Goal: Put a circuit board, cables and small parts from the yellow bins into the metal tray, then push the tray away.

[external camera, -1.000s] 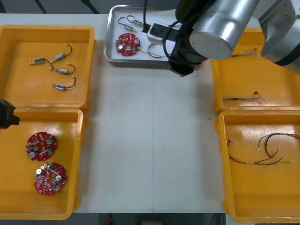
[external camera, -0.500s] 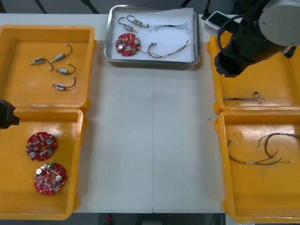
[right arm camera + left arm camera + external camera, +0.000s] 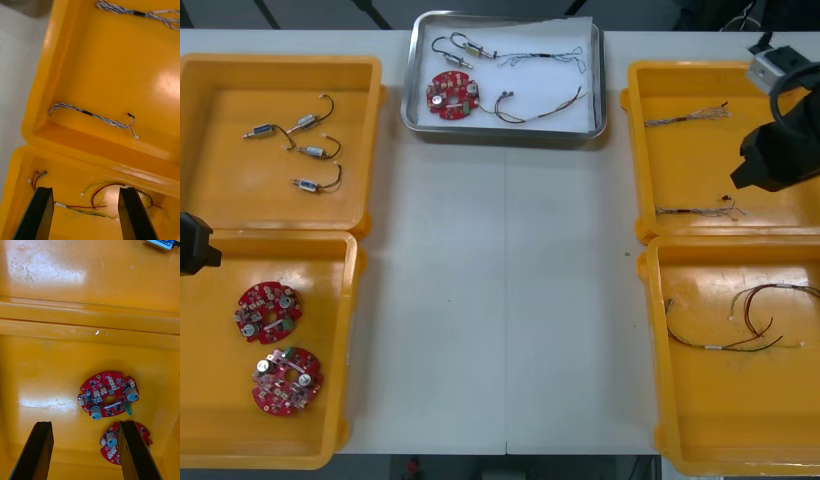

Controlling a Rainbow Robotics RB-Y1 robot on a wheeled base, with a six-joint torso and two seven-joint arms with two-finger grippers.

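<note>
Four bins [image 3: 240,90], one tray [image 3: 565,80], three circuit boards [image 3: 453,95], five small metal parts [image 3: 313,152].

A light table [image 3: 440,350] is seen, crossed by a thin seam [image 3: 506,300]; two small dark specks are noted on it.

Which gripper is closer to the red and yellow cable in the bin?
Right. The right gripper hangs over the far right bin, adjoining the bin with the red and yellow cable; the left gripper is far off, over the left bins.

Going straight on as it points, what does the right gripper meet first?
The right gripper, fingers open, points into the near yellow bin; it would probably meet the red and yellow cable first.
</note>
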